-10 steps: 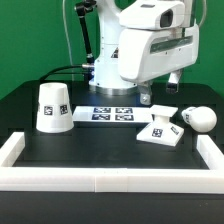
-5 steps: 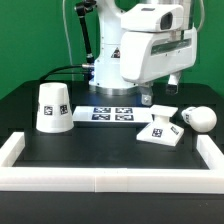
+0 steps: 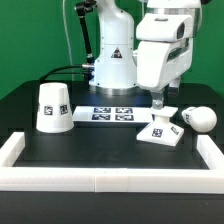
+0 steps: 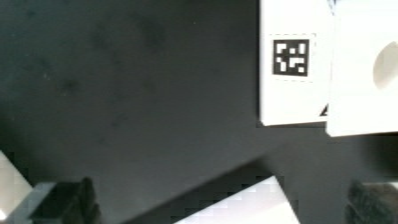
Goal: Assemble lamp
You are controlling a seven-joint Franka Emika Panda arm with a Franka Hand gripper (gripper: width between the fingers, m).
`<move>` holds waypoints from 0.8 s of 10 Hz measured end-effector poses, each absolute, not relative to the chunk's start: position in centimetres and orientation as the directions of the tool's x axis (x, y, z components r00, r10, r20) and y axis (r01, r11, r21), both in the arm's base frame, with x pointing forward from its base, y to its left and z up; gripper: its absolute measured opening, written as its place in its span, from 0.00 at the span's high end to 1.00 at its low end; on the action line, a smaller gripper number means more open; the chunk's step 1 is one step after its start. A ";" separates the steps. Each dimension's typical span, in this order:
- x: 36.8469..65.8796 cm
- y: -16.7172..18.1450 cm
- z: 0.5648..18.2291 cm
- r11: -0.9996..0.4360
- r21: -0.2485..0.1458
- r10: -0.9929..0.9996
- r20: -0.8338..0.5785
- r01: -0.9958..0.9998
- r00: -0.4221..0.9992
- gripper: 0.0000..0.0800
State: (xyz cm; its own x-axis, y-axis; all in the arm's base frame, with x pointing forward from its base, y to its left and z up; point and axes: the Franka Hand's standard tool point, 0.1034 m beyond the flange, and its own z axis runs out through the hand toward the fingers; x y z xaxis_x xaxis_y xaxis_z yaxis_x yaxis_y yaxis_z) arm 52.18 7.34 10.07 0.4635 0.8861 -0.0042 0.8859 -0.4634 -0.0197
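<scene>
The square lamp base (image 3: 160,131) lies on the black table at the exterior view's right, its tag facing up. It also shows in the wrist view (image 4: 302,95), tag (image 4: 292,57) visible. The round bulb (image 3: 199,118) lies just to the base's right. The cone shade (image 3: 52,106) stands at the left. My gripper (image 3: 160,102) hangs open and empty well above the table behind the base's far edge. In the wrist view the gripper (image 4: 221,205) shows one dark finger (image 4: 63,200) at each side, wide apart.
The marker board (image 3: 112,114) lies flat behind the middle of the table, left of my gripper. A low white wall (image 3: 110,178) runs along the front and both sides. A white corner (image 4: 249,205) shows between my fingers.
The arm has swung toward the exterior view's right. The gripper still hangs behind the lamp base. The lamp parts have not moved.
</scene>
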 end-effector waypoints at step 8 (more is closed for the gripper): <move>47.7 7.9 9.0 -0.402 0.013 0.915 0.023 0.915 0.402 0.13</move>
State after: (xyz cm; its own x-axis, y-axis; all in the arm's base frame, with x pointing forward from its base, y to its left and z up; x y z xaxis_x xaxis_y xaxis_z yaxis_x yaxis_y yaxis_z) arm 47.71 7.93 8.99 0.4018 0.9154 0.0234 0.9155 -0.4022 0.0134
